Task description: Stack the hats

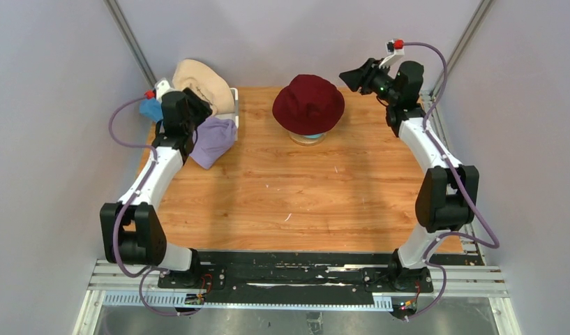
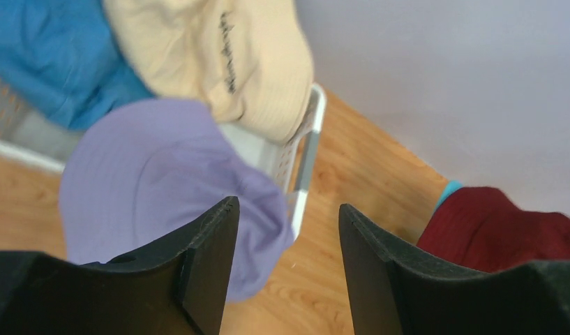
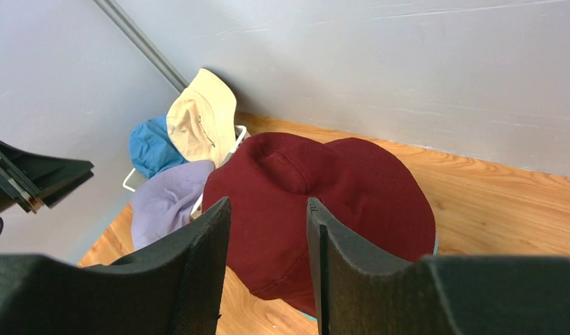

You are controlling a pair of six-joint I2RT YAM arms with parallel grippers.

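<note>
Black fingers of the left claw (image 2: 287, 209) filled the bottom of its wrist view, parted about halfway with nothing between them. It hovered over the lavender hat (image 2: 156, 188), which lay at the far left corner of the tabletop (image 1: 282, 195), slumped against the rim of a white mesh basket (image 2: 306, 150). A beige hat (image 2: 219, 56) and a blue hat (image 2: 45, 56) sat bunched in that basket.

Near the middle of the far edge, a dark red hat (image 1: 308, 103) sat on a wooden stand (image 1: 306, 139), with a sliver of teal hat (image 2: 448, 192) showing beneath its brim – so two hats appeared stacked and three remained. The right claw (image 3: 268, 206) hung near the far right corner, aimed at the red hat, its fingers partly open and empty.

The step in hand looked like picking up the lavender hat. To do it well, the left claw would best pinch the crown rather than the floppy brim, lift straight up so the cloth cleared the basket rim without dragging it, then lower the hat centred over the red crown – releasing only once it had settled.
</note>
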